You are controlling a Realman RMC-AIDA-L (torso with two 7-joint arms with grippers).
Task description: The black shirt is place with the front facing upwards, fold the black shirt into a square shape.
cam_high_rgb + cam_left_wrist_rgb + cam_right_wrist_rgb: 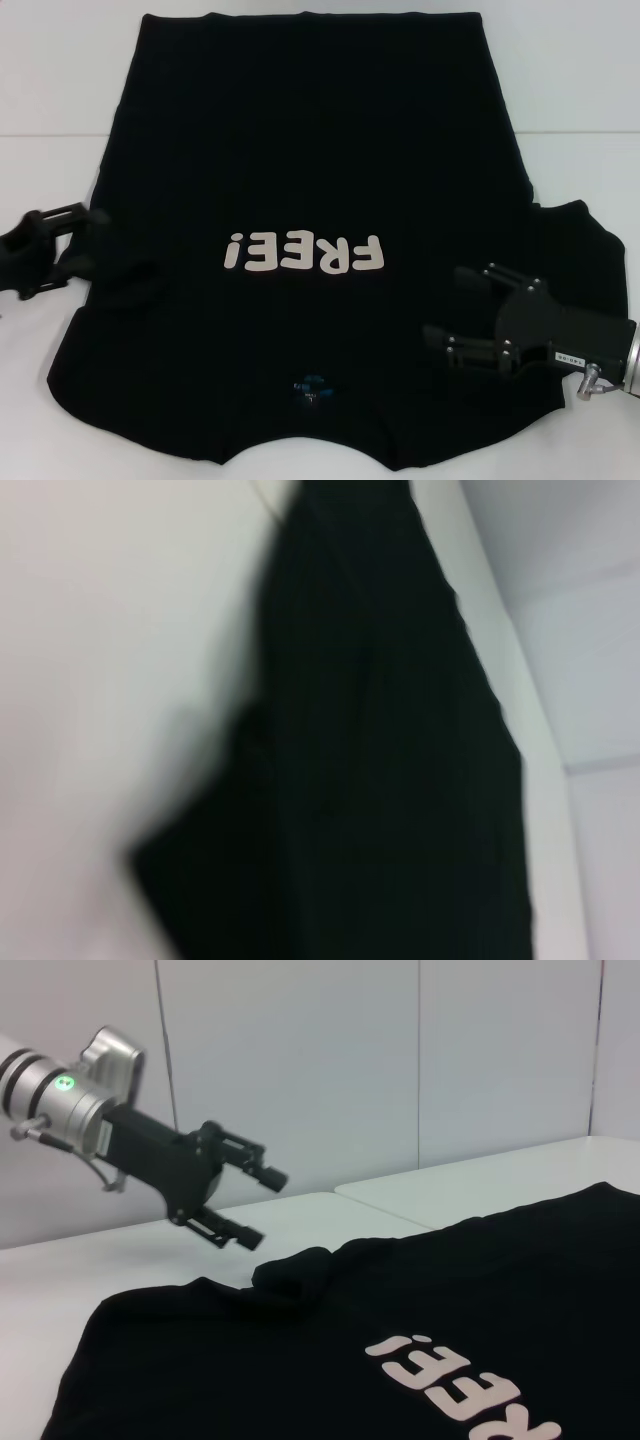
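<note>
The black shirt [300, 170] lies flat on the white table, front up, with cream letters "FREE!" [303, 253] and a small blue neck label [310, 390] near the front edge. Its left sleeve [130, 285] is folded in onto the body as a small hump [295, 1270], while the right sleeve [580, 235] lies spread out. My left gripper [92, 240] hovers open just off the shirt's left edge beside the folded sleeve, also seen in the right wrist view [258, 1207]. My right gripper [448, 305] stands open over the shirt's right side, holding nothing. The left wrist view shows the blurred shirt [400, 780] with white surfaces on both sides.
The white table [60, 90] extends beyond the shirt on the left and right, with a seam [50, 136] running across it. White wall panels [400, 1060] stand behind the table.
</note>
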